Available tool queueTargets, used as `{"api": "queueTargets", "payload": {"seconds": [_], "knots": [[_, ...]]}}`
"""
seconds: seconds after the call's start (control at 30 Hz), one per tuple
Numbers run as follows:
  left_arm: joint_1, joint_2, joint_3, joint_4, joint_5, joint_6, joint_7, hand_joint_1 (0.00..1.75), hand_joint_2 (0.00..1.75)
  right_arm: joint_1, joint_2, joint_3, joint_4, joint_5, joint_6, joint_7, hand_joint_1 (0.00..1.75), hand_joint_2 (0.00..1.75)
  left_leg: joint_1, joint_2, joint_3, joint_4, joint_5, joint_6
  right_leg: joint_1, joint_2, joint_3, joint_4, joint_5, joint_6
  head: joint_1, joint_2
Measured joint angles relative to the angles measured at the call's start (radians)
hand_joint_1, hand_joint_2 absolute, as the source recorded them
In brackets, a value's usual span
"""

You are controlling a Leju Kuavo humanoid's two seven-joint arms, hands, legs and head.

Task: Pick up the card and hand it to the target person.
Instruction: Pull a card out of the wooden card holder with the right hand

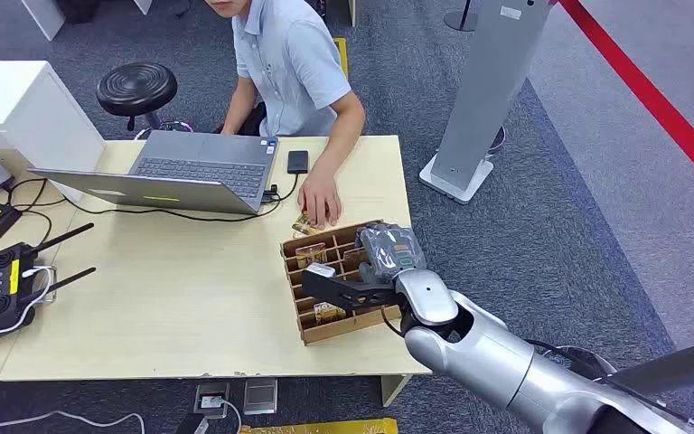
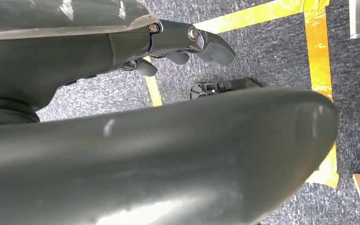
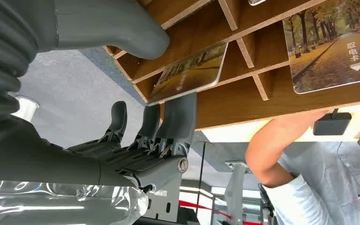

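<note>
One card point(image 3: 190, 75) sits between my right hand's point(image 1: 348, 285) thumb and fingers in the wooden organizer point(image 1: 300, 256); lift and handover to the person point(image 1: 294, 63) remain.

From my station, the head view is evenly and brightly lit from overhead; the tabletop point(image 1: 172, 298) reads pale with only soft, short shadows under the laptop point(image 1: 176, 172) and the wooden organizer point(image 1: 339, 285). Focus is sharp across that frame, with mild bending at the corners. In the left wrist view I note broad soft highlights on a dark curved shell, blurred by closeness. In the right wrist view, the plastic wrap on the right hand point(image 3: 122, 150) glares white, and the near thumb is soft.
</note>
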Motion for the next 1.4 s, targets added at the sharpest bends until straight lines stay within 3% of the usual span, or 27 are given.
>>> {"api": "queueTargets", "payload": {"seconds": [0.17, 0.33, 0.5, 0.63, 1.2, 1.4], "knots": [[-0.001, 0.0, 0.0, 0.0, -0.001, 0.0, 0.0, 0.0, 0.0, 0.0, 0.0, 0.0, 0.0, 0.0, 0.0, 0.0, 1.06, 1.75, 0.0, 0.0, 0.0, 0.0, 0.0, 0.0, 0.0, 0.0, 0.0, 0.0, 0.0, 0.0, 0.0, 0.0], [-0.003, 0.0, 0.0, 0.0, -0.002, 0.0, 0.0, 0.0, 0.0, 0.0, 0.0, -0.001, 0.0, 0.0, -0.002, 0.0, 1.37, 1.75, 0.0, 0.0, 0.0, 0.0, 0.0, 0.0, 0.0, 0.0, 0.0, 0.0, 0.0, 0.0, -0.001, 0.0], [-0.004, 0.0, 0.0, 0.0, -0.002, 0.0, 0.002, 0.0, 0.0, -0.001, 0.0, -0.001, 0.0, 0.0, -0.006, 0.0, 1.51, 1.75, 0.0, 0.0, 0.0, 0.0, 0.0, 0.0, 0.0, 0.0, 0.0, 0.0, 0.0, 0.0, 0.0, 0.0], [-0.005, 0.0, 0.0, 0.0, -0.007, 0.004, 0.006, 0.0, 1.75, -0.001, 0.0, -0.001, 0.0, 0.001, -0.008, 0.001, 1.69, 1.75, 0.0, 0.0, 0.0, 0.0, 0.0, 0.0, 0.0, 0.0, 0.0, 0.0, 0.0, 0.0, 0.0, 0.0], [-0.005, 0.004, -0.009, 0.0, -0.017, 0.03, 0.013, 0.0, 1.75, -0.003, -0.002, -0.009, -0.016, -0.002, -0.016, 0.01, 1.69, 1.75, 0.0, 0.0, 0.0, 0.0, 0.0, 0.0, 0.0, 0.0, 0.0, 0.0, 0.0, 0.0, 0.0, 0.0], [-0.002, 0.009, -0.01, 0.0, -0.01, 0.022, 0.009, 0.0, 1.75, -0.035, -0.025, -0.037, -0.098, -0.124, 0.067, 0.046, 1.69, 1.75, 0.0, 0.0, 0.0, 0.0, 0.0, 0.0, 0.0, 0.0, 0.0, 0.0, 0.0, 0.0, 0.0, 0.0]]}}
